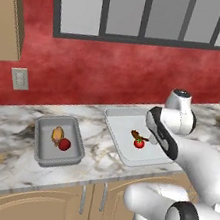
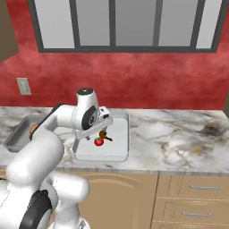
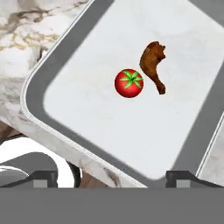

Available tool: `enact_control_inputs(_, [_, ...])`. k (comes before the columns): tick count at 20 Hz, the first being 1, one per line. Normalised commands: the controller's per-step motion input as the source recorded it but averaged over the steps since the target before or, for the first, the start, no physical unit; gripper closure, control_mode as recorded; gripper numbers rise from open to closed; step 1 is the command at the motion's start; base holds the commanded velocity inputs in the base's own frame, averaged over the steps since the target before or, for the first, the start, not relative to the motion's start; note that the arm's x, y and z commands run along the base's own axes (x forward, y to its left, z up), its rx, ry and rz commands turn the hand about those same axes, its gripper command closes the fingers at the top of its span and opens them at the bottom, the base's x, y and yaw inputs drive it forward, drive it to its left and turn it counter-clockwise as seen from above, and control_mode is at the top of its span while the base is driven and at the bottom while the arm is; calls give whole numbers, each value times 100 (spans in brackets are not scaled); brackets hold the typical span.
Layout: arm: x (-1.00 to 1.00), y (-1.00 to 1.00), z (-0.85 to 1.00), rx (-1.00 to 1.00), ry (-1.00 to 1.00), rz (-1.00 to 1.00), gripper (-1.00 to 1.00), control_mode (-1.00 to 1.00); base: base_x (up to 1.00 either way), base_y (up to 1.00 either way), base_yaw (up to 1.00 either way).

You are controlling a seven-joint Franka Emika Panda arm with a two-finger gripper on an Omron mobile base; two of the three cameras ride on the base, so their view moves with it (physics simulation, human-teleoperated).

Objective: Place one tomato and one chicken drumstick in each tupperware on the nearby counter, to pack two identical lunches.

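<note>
On the marble counter (image 1: 4,145) stands a grey tupperware (image 1: 40,158) that holds a brown drumstick (image 1: 57,134) and a red tomato (image 1: 64,145) side by side. To its right lies a wide, shallow white tupperware (image 1: 123,134) with a second tomato (image 3: 129,83) and a second drumstick (image 3: 152,63) close together near its middle. My gripper (image 2: 102,129) hangs just above that pair. Its fingertips (image 3: 41,177) stand wide apart and open, with nothing between them. The arm hides part of the white tupperware's right side in the left base view.
A red wall with a window runs behind the counter, with a wall outlet (image 1: 20,78) at the left. A tan upper cabinet (image 1: 9,14) hangs at the far left. Bare marble (image 2: 179,134) stretches right of the white tupperware. Drawers (image 2: 197,188) sit below.
</note>
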Motion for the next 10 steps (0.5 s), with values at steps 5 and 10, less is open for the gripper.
enact_control_inputs(5, [-74,-90,100,0,-8,0,-100,-100,0,0,0])
enact_control_inputs(10, [-52,-87,96,0,-10,0,-100,-100,0,0,0])
